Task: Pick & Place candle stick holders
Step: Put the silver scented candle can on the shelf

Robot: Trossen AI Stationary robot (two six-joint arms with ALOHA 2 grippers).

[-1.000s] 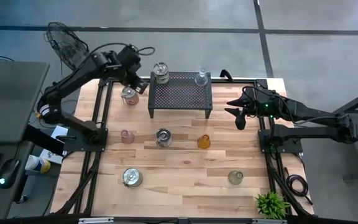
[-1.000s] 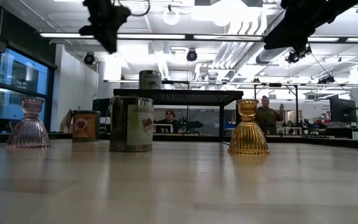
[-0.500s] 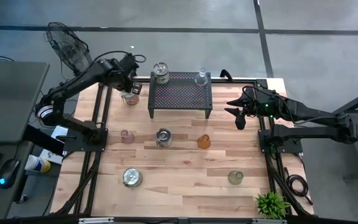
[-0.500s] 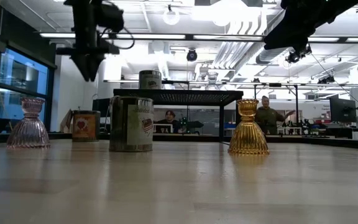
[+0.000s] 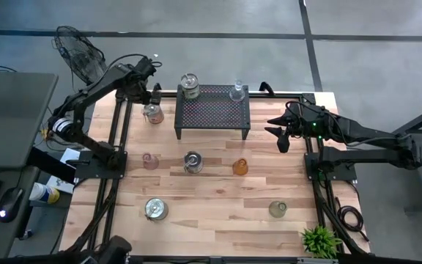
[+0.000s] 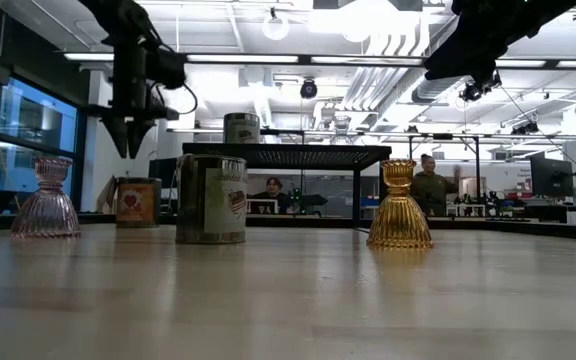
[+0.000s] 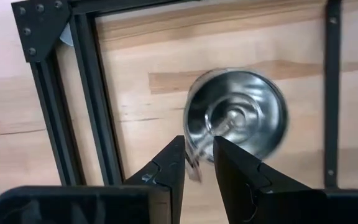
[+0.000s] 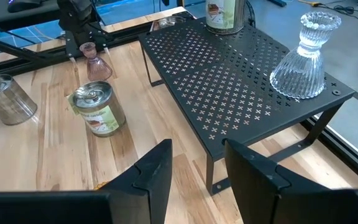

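Several candle stick holders stand on the wooden table. A silvery tin [image 5: 152,113] stands at the far left, with a pink glass one [image 5: 150,160], a second tin [image 5: 193,161] and an amber one [image 5: 240,166] in mid-table. A tin [image 5: 189,86] and a clear glass holder [image 5: 237,92] stand on the black stand [image 5: 212,110]. My left gripper [image 6: 128,148] points down just above the far-left tin [image 7: 241,115], open, with nothing between its fingers [image 7: 166,165]. My right gripper [image 8: 197,155] waits open at the table's right side [image 5: 273,130].
A third tin [image 5: 155,209] and a greenish holder [image 5: 277,209] stand near the front. A small potted plant [image 5: 319,240] is at the front right corner. Dark frame rails [image 5: 119,139] run along the table's left and right sides. People show in the room behind.
My left gripper has come down and swung toward the table's left edge. It has rolled a little on the way and now hangs over the far-left silvery tin. Its fingers keep the same gap. Nothing on the table has moved.
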